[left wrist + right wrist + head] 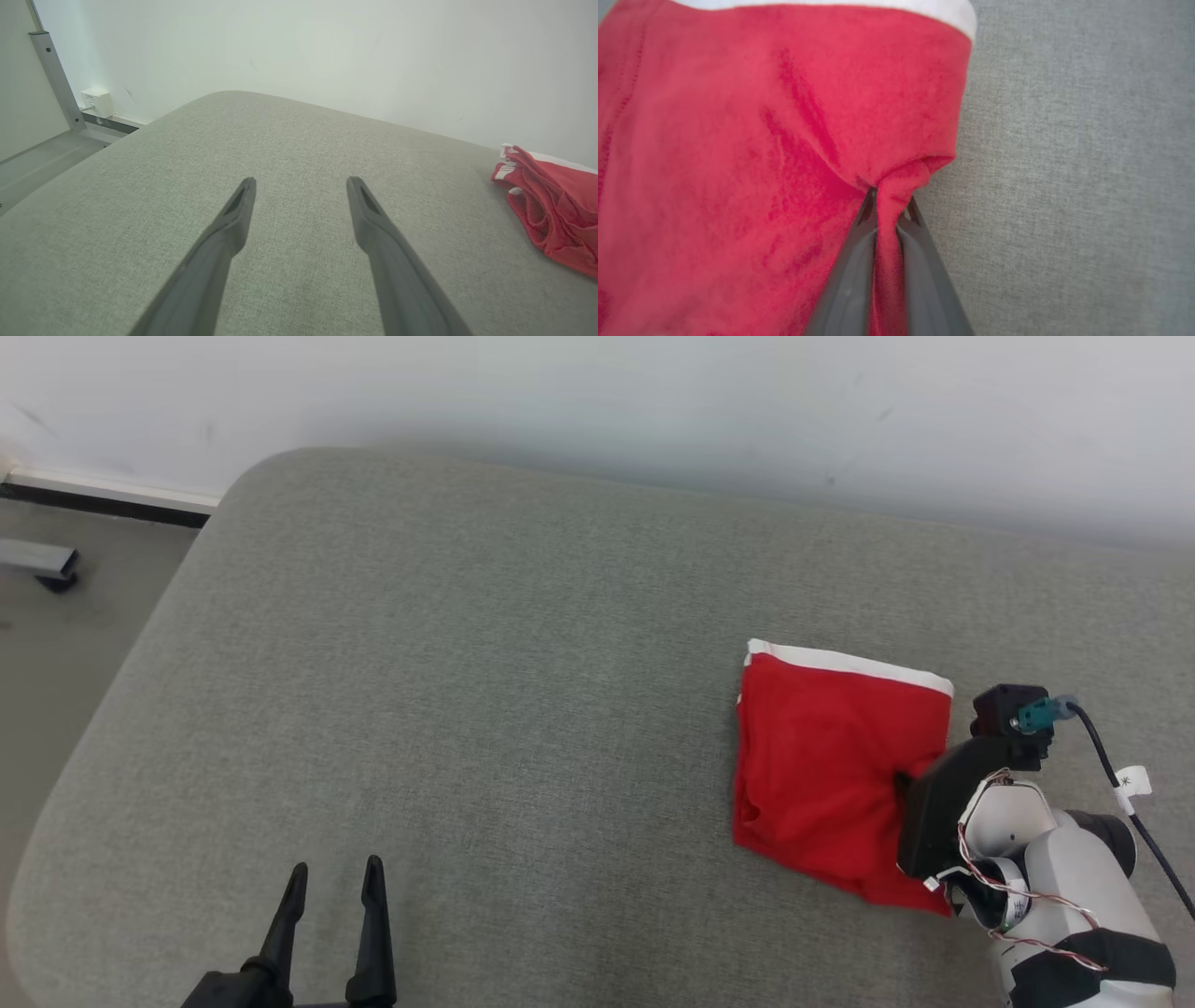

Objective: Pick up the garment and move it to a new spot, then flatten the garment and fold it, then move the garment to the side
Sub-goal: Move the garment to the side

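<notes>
- Fabric of a red cloth garment edged with a white band [822, 775] is seen pinched between the two long dark fingers of the right gripper [889, 205], which are closed on a raised fold at the garment's right-hand edge.
- The garment is laid as a compact, roughly rectangular bundle on the right half of a grey woven-cloth surface [467, 709]. Its white band is turned toward the pale wall [597, 392], and its long axis is run from far to near, slightly slanted.
- From the held fold, the bulk of the cloth is spread to the gripper's left, toward the middle of the surface. Bare grey cloth is found to its right.
- The left gripper [336, 868] is held with fingers spread wide and nothing between them, near the front edge and well apart from the garment.
- The right arm is judged the nearer, so any lift or drag would be led from that single edge pinch. The bundle would likely trail leftward and could come unfolded.
</notes>
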`<state>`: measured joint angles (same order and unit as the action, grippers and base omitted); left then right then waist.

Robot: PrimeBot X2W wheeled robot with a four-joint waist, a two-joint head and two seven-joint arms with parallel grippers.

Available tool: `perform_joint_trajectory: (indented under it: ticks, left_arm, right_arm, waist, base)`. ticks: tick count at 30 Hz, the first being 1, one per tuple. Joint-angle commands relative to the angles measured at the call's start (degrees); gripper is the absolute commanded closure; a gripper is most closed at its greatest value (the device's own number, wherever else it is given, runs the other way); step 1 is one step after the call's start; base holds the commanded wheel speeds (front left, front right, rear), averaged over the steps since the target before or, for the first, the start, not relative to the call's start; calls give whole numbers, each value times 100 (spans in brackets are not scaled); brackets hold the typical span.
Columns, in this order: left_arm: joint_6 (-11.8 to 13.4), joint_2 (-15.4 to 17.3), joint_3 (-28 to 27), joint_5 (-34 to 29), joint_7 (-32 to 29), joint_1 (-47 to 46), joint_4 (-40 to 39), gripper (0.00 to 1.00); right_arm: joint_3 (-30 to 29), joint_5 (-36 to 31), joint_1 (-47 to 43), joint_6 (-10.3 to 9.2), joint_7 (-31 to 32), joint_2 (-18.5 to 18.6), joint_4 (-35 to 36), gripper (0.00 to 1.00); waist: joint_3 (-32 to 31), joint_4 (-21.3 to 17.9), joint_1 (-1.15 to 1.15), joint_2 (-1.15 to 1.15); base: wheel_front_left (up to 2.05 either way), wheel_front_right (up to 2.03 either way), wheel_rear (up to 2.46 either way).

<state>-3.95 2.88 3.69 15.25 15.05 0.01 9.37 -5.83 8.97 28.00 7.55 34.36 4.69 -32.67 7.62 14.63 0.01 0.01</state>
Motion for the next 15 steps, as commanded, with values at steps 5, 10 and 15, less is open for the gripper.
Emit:
perform_joint_trajectory:
  ticks: [5, 10, 15]
  left_arm:
    - [33, -1, -95, -20, 15, 54, -113, 0]
    - [51, -2, -177, 32, 15, 17, -224, 0]
    - [141, 0, -140, 103, 15, -136, -363, 0]
  right_arm:
    - [567, 225, -7, -16, 262, 326, 521, 100]
    - [1227, 491, 85, -16, 615, 750, 1126, 100]
    - [1695, 744, 149, -16, 881, 1102, 1757, 100]
  waist:
    - [-59, -419, -1, -1]
    - [-38, -898, -1, -1]
    - [114, -1422, -1, -1]
  base:
    - [0, 0, 0]
    - [0, 0, 0]
    - [0, 0, 0]
